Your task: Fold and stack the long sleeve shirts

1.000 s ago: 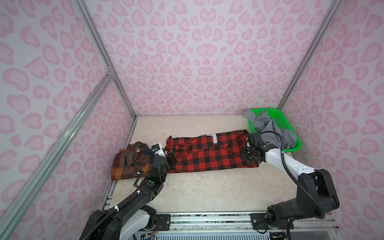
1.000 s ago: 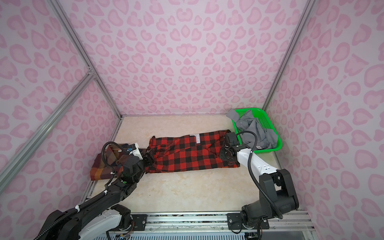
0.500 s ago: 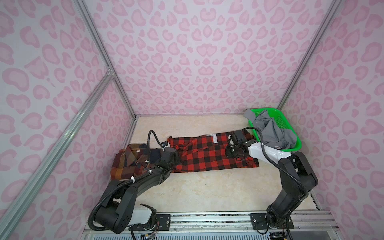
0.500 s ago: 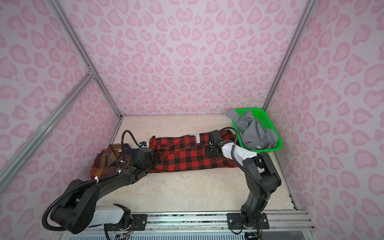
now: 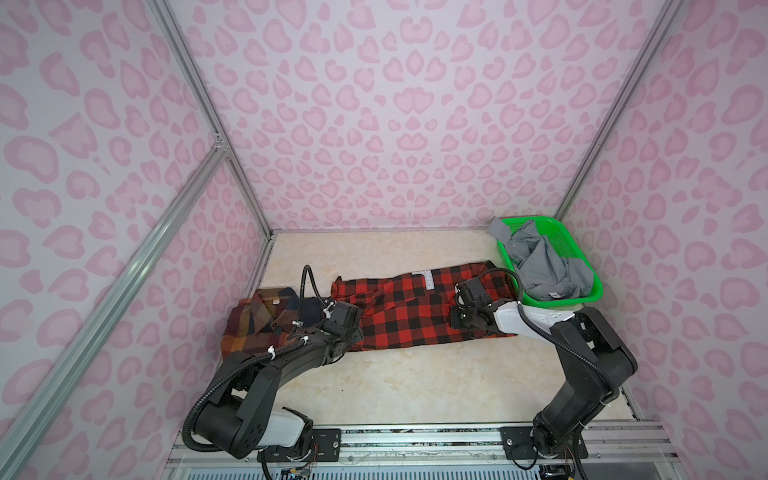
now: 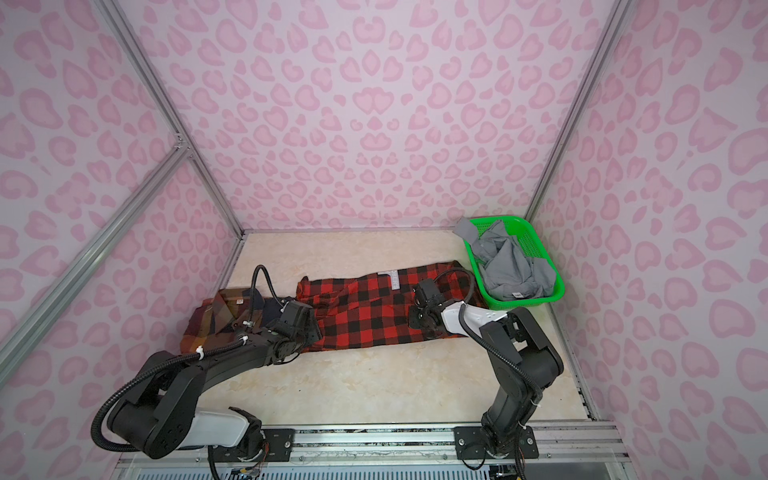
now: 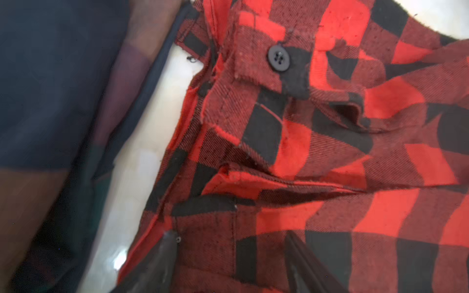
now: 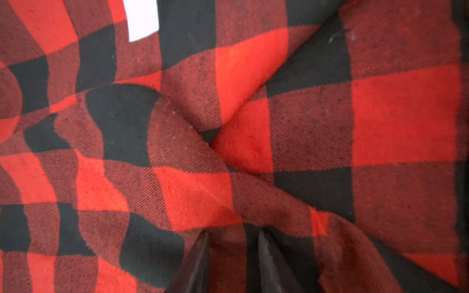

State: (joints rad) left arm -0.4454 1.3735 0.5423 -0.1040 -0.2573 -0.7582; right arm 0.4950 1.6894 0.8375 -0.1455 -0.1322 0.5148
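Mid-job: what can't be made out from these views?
- Flannel label lettering: too small in both top views.
- Plaid shirt: partly behind the left arm in both top views; blurred in left wrist view.
- Grey shirt: crumpled in basket, sleeves untraceable.
- Right gripper: grip hidden under its body in both top views.

The red-and-black check flannel [image 5: 407, 322] lies flat on the table [image 5: 415, 386]. In both top views it is stretched long from left to right, with some wrinkles and a grey lettered label [image 5: 428, 279] near its far edge. Its left end shows a cuff with a black button [image 7: 278, 58]. Just beside this end, with a narrow strip of table between them, the dark plaid shirt [image 5: 257, 322] lies folded, collar on top. The plain grey shirt [image 5: 544, 266] sits crumpled in the green basket [image 5: 590, 297], one corner lying over the rim.
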